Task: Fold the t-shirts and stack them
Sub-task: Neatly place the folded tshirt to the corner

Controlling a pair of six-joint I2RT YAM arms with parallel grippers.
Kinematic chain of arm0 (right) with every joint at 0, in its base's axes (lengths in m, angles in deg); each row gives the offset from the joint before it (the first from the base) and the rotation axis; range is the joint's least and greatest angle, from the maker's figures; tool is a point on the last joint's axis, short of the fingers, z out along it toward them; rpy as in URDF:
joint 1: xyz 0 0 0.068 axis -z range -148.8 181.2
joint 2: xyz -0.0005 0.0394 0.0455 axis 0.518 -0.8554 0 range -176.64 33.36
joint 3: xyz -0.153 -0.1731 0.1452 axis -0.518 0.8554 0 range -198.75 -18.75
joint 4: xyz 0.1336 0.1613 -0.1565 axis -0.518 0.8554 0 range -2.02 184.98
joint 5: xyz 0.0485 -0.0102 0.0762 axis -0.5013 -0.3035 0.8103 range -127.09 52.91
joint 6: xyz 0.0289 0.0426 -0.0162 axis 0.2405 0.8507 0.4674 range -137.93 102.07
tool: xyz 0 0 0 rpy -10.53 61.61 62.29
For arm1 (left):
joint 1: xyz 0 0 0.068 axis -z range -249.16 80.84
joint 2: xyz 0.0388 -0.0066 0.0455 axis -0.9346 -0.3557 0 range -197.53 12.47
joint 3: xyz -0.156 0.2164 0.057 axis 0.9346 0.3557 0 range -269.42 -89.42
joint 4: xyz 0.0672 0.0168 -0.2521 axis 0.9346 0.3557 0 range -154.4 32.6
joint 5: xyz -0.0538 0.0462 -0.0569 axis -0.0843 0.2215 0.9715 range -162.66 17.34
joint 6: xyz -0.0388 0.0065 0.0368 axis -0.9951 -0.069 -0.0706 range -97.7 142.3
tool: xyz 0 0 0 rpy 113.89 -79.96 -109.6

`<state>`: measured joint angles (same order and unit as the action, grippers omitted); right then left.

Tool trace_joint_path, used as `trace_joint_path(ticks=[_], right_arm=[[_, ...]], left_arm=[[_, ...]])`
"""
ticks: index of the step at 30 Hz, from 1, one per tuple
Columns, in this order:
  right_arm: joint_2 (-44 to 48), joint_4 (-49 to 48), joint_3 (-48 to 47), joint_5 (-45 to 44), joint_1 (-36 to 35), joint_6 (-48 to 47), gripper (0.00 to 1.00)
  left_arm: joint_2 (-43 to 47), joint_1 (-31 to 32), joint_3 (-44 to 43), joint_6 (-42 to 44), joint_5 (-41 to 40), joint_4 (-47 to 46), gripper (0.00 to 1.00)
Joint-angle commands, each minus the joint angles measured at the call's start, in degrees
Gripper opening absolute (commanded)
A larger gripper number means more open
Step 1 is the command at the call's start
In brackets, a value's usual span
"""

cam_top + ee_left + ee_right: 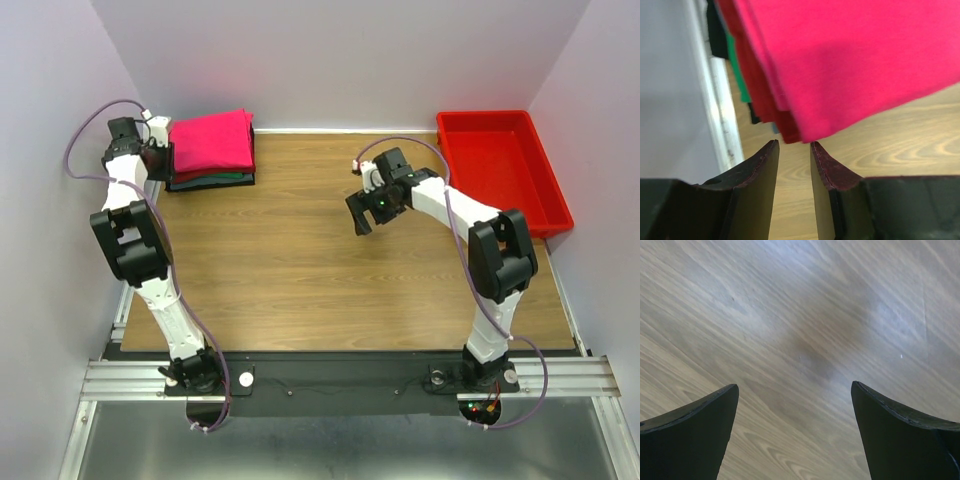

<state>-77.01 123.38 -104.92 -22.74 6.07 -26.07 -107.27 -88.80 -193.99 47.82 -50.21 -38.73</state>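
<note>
A folded bright pink t-shirt (212, 142) lies on top of a stack of folded shirts at the table's far left corner. In the left wrist view the pink shirt (855, 60) lies over a dark red one (765, 95), a green one (737, 70) and a dark one (716, 30). My left gripper (160, 158) sits at the stack's left edge; its jaws (794, 145) stand slightly apart and empty, just short of the shirts' corner. My right gripper (358, 212) hangs over the table's middle, wide open and empty (795, 387).
A red plastic bin (500, 165) stands at the far right, empty as far as I see. The wooden table (300, 270) is walled at the back and both sides. A white wall strip (715, 100) runs close beside the stack.
</note>
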Motion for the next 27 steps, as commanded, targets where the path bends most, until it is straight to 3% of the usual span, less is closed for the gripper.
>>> trace_joint_path(ticks=[1, 6, 8, 9, 10, 20, 27], right_arm=[[4.89, 0.46, 1.88, -1.78, 2.53, -0.65, 1.00], [10.51, 1.08, 5.66, -2.48, 6.83, -1.87, 1.00], [13.14, 1.17, 7.94, -2.48, 9.11, -2.14, 1.00], [14.03, 1.17, 8.56, -2.14, 10.00, -2.23, 1.00], [14.82, 1.17, 9.87, -1.96, 11.57, -2.32, 1.00], [22.29, 0.99, 15.85, 3.40, 22.66, -2.23, 1.00], [31.95, -0.94, 29.91, 5.78, 22.75, 1.28, 1.00]], left_arm=[[3.98, -0.58, 0.24, 0.76, -6.37, -2.81, 0.42], [10.57, -0.93, 5.95, 1.29, -10.33, -6.25, 0.51], [14.70, -1.63, 8.94, 2.17, -6.49, -5.37, 0.69], [16.54, -1.72, 10.52, 2.69, -5.68, -5.54, 0.93], [20.39, -1.54, 13.58, 3.39, -4.54, -5.54, 0.99], [38.87, 3.02, 28.71, 4.02, 1.54, 2.02, 0.99], [54.25, 14.35, 48.22, 1.56, -5.40, -3.78, 0.99]])
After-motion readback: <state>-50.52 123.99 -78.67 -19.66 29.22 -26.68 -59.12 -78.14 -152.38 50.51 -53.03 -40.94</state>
